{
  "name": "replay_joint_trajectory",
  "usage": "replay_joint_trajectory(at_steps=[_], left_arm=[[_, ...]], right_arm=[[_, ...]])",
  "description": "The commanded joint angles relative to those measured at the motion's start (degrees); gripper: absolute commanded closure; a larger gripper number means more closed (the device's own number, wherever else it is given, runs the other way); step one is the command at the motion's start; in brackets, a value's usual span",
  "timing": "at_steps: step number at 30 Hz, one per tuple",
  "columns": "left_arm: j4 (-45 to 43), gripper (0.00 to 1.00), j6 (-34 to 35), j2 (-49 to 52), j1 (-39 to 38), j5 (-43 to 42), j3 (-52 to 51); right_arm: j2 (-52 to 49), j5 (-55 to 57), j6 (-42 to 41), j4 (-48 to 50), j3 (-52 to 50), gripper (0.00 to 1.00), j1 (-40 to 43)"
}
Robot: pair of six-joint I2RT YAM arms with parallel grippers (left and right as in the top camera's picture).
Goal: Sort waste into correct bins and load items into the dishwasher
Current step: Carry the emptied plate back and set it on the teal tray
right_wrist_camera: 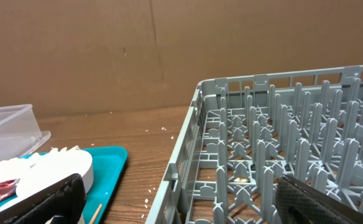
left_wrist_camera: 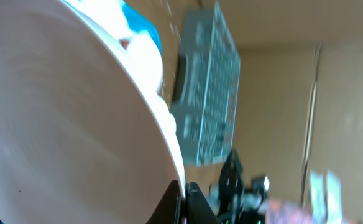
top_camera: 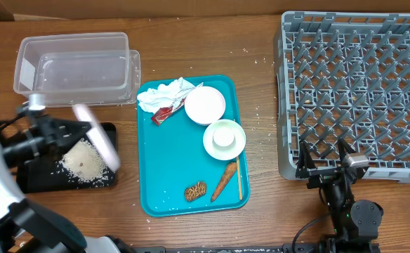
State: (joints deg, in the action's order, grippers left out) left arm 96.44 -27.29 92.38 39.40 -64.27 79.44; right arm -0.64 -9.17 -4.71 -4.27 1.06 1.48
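My left gripper (top_camera: pixel 77 133) is shut on the rim of the large white plate (top_camera: pixel 98 138), which it holds tilted on edge over the black tray (top_camera: pixel 36 181). A pile of rice (top_camera: pixel 83 163) lies in that tray. In the left wrist view the plate (left_wrist_camera: pixel 63 118) fills the left side, with the jaws pinched on its edge (left_wrist_camera: pixel 184 200). On the teal tray (top_camera: pixel 170 169) lie a napkin (top_camera: pixel 160 95), a red-and-white wrapper (top_camera: pixel 163 114), a small plate (top_camera: pixel 205 104), a bowl (top_camera: pixel 224 139), a carrot piece (top_camera: pixel 224 180) and a brown lump (top_camera: pixel 195 190). My right gripper (top_camera: pixel 324 166) stands open at the dish rack's (top_camera: pixel 356 91) front edge.
The clear tub (top_camera: pixel 71 67) stands behind the black tray. A thin wooden stick (top_camera: pixel 239 179) lies along the teal tray's right rim. Rice grains are scattered on the wood between the tray and the rack (right_wrist_camera: pixel 281 155). The right wrist view shows the tray (right_wrist_camera: pixel 110 165) left of the rack wall.
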Motion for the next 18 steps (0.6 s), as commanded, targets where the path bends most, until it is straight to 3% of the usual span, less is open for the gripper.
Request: replay_joint_trajectory(at_steps=[1,3,6,12,18], left_arm=[[0.3,0.96,-5.7,-2.8,-10.5,0.2,0.9],[-0.7,0.96,-4.1,-2.8,-19.7,3.3,0.9],[-4.6,0.96,3.6,-2.8,-29.0,9.6,0.9],[-17.7,0.96,30.2,-2.8,-44.6,36.4,0.9],[-23.3,0.96,41.6,-2.8,-57.3,48.9,0.9]], right_arm=[[0.3,0.1,0.0,0.3,-0.6,0.0,0.2],[0.3,0.1,0.0,0.3,-0.6,0.0,0.2],[0.3,0.1,0.0,0.3,-0.6,0.0,0.2],[0.3,0.1,0.0,0.3,-0.6,0.0,0.2],[0.3,0.1,0.0,0.3,-0.6,0.0,0.2]])
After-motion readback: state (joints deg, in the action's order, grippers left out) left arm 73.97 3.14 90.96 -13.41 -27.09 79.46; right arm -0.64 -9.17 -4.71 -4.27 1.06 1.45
